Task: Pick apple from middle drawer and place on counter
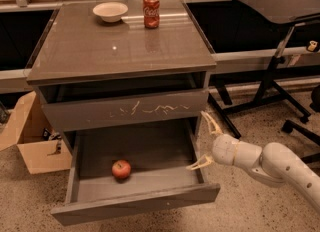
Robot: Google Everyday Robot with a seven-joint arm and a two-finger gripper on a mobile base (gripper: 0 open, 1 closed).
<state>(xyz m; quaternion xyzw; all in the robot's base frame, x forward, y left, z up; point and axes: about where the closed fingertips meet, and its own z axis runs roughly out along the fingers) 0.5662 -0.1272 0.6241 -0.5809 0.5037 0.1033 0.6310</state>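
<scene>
At the drawer's (pixel 135 203) right wall: gripper (pixel 196 140) is hovering, fingers (pixel 211 124) spread wide.
Apple (pixel 121 169) is sitting well left; best descending from above, centred on it.

Apple (pixel 121 169) in middle drawer (pixel 140 202) (front left); claw (pixel 205 142) apparently at its right wall.

The cream-white gripper (pixel 206 143) is seen at the right edge of the plain grey-brown middle drawer (pixel 135 203); a red apple (pixel 121 169) is seen left of it; whitish scratches are borne by the drawer front (pixel 125 111) above it; a red can (pixel 151 11) is set beyond, on the glossy grey-brown counter (pixel 120 46).
</scene>
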